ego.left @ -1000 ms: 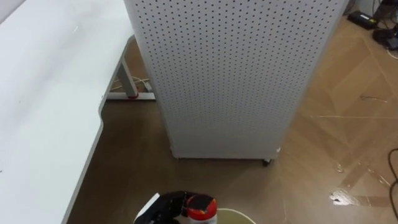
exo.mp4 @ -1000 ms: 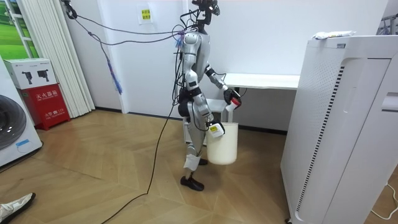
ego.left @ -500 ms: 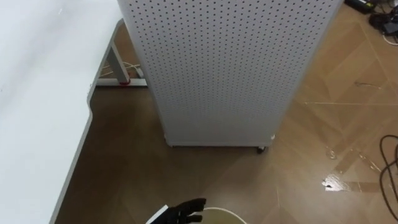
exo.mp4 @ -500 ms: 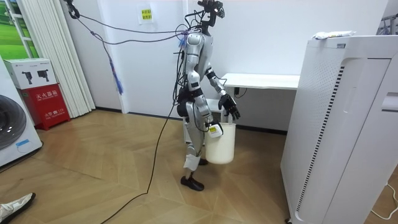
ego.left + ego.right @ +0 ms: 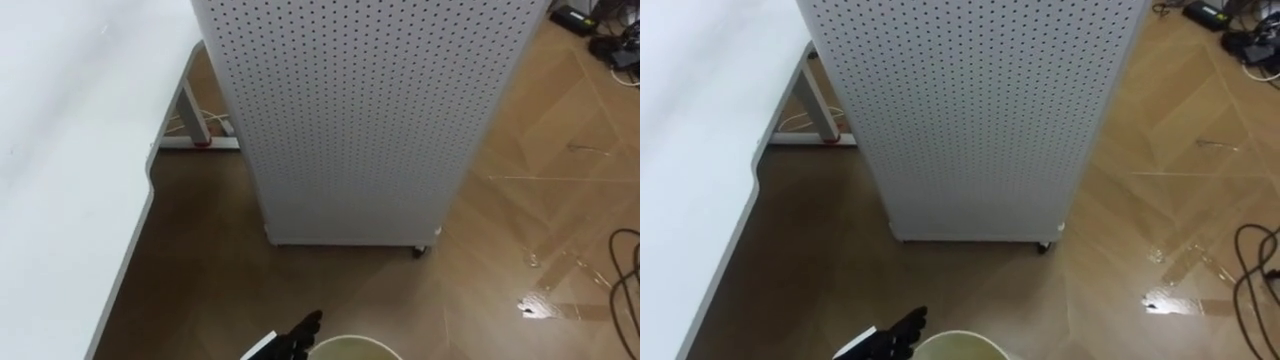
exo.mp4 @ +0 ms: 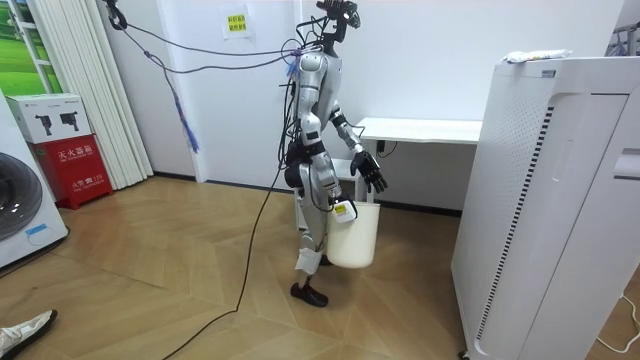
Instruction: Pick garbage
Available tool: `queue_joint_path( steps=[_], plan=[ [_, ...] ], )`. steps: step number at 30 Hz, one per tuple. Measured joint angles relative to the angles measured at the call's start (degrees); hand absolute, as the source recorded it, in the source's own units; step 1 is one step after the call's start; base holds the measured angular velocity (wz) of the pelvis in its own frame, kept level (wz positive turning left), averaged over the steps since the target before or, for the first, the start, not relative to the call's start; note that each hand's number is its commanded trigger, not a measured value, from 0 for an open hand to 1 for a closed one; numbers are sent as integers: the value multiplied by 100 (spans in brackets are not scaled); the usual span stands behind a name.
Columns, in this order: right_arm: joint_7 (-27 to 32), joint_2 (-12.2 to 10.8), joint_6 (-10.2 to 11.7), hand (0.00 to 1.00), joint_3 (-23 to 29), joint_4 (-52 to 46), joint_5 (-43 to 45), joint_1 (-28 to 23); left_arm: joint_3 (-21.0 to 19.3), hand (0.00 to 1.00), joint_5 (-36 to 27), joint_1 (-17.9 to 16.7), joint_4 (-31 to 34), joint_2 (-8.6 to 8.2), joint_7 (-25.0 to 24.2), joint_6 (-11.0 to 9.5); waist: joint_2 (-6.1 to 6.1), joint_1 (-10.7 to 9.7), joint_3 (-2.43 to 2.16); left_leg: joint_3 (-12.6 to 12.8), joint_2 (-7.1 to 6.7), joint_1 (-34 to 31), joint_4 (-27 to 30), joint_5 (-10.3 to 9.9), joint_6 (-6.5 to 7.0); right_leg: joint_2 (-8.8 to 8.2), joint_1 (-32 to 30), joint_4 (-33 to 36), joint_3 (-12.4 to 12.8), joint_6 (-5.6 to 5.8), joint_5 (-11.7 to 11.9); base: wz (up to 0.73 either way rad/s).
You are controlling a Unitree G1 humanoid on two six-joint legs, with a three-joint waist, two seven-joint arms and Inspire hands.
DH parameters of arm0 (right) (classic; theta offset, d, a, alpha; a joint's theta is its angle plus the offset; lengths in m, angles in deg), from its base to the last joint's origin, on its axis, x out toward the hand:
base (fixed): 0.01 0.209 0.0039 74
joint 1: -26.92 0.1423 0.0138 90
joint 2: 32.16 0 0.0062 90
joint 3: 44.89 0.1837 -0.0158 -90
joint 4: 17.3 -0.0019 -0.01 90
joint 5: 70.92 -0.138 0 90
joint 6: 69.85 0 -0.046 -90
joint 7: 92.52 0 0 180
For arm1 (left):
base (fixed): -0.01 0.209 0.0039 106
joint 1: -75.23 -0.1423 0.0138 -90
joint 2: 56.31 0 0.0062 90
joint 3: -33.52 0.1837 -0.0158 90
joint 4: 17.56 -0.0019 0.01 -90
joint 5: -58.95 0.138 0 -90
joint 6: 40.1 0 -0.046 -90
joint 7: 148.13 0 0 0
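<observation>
My left hand (image 5: 296,341) shows at the bottom edge of the left eye view, its dark fingers straight and open, holding nothing. It hovers just left of the rim of a white bucket (image 5: 352,344). In the room view the left hand (image 6: 372,173) is spread above the bucket (image 6: 353,236), which hangs off the floor at my hip. My right hand (image 6: 339,207) grips the bucket by its upper edge. What lies inside the bucket is hidden.
A white perforated cabinet on castors (image 5: 360,110) stands straight ahead. A white table (image 5: 70,150) runs along my left. Dark cables (image 5: 626,285) lie on the wooden floor at the right. In the room view a tall white unit (image 6: 550,200) stands at the right.
A second ago my left hand held a red-and-white can over the bucket. The fingers have since straightened and the can is gone from the hand. The camera has shifted slightly.
</observation>
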Motion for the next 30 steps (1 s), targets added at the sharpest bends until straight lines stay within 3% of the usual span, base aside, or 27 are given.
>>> queue_joint_path(
  steps=[5, 8, 9, 16, 19, 24, 27, 30],
  plan=[
    [-5, 4, 25, 100, 3, 20, 31, -5, -6, 0, 438, -3, 300, 7, 40, -41, 66, -10, -47, 0, 11, 14, -53, 7, 12, 27, 52, -88, -5, 14, 90, 0],
    [-3, -2, 192, 100, 11, 143, 49, -71, -69, 0, 756, -37, 534, 46, 200, -146, 90, -18, -62, -7, 15, 128, -46, 8, 13, 30, 175, -89, -9, 12, 94, 0],
    [2, 3, 258, 100, 28, 126, 51, -133, -114, 0, 948, -97, 908, 109, 315, -156, 90, -20, -62, -8, 19, 166, -47, 8, 13, 36, 223, -109, -11, 12, 94, 0],
    [-3, 54, 568, 100, 36, -23, 78, -544, -587, 0, 2248, -161, 2595, 236, 1403, -780, 85, -36, -95, -6, 19, 737, -350, 9, 9, 94, 799, -461, -28, 44, 113, 0],
    [-47, 49, 574, 100, 236, -24, 82, -726, -739, 0, 2579, -258, 3166, 273, 1836, -950, 84, -34, -113, 5, 11, 1003, -491, 12, 4, 107, 1045, -535, -26, 54, 117, -2],
    [-31, 85, 683, 100, 278, -24, 81, -807, -832, 0, 2906, -269, 3814, 429, 2576, -1116, 50, -78, -132, -12, 11, 1302, -571, 13, 3, 126, 1423, -752, -62, 77, 122, 2],
    [-32, 61, 750, 100, 430, -53, 83, -913, -918, 0, 3194, -261, 4220, 426, 2930, -1269, 47, -187, -138, -37, 16, 1406, -593, 13, 3, 138, 1619, -888, -139, 95, 133, 12],
    [-34, 57, 749, 100, 442, -59, 77, -990, -1038, 0, 3524, -177, 4287, 423, 3207, -1287, 53, -185, -142, -34, 27, 1570, -597, 12, 2, 150, 1787, -920, -137, 95, 133, -4]
  ],
)
